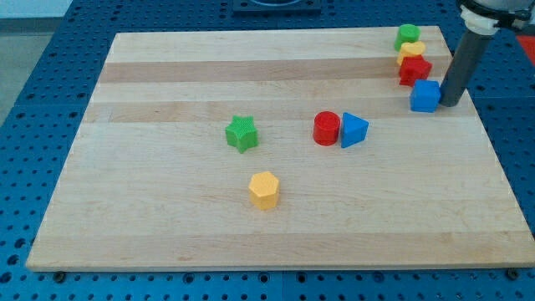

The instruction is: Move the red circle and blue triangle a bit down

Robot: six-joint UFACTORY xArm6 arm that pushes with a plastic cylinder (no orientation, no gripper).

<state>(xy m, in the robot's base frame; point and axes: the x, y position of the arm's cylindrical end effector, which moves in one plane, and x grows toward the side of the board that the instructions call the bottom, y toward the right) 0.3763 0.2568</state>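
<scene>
The red circle (pixel 326 128) sits a little right of the board's middle, touching the blue triangle (pixel 354 130) on its right. My tip (pixel 450 103) is at the board's upper right, far from both, just right of a blue cube (pixel 425 96) and about touching it.
A green block (pixel 408 35), a yellow block (pixel 411 52) and a red block (pixel 414 69) stand in a column above the blue cube. A green star (pixel 242 133) lies left of centre, a yellow hexagon (pixel 264 190) below it. The wooden board (pixel 167 234) rests on a blue perforated table.
</scene>
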